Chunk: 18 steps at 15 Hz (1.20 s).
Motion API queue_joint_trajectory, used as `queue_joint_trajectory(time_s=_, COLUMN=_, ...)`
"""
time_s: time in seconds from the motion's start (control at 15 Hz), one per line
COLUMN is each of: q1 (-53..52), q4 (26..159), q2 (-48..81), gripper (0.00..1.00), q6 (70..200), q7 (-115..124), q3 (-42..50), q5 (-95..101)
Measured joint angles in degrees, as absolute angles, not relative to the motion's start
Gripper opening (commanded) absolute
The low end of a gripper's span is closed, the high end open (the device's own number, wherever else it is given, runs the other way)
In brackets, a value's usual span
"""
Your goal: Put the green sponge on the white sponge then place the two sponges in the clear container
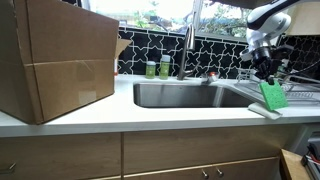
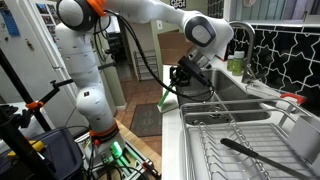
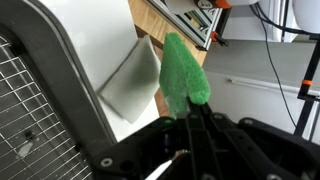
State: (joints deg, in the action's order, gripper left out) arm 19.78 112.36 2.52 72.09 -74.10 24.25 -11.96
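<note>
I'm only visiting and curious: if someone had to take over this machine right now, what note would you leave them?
Gripper: shut on the green sponge, holding it tilted above the counter beside the sink.
White sponge: lying flat at the counter edge, just under the green one; I cannot tell whether they touch.
Done: green sponge picked up.
Left: lay it on the white sponge, then put both into the clear container, which I cannot make out in these views.
</note>
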Motion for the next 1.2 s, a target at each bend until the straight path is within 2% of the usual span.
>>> queue_joint_trajectory(time_s=1.2, q1=21.8, q4=110.8, q2=8.0, gripper=0.04, q6=74.7, q7=-75.7, q3=21.5, q5=-10.9)
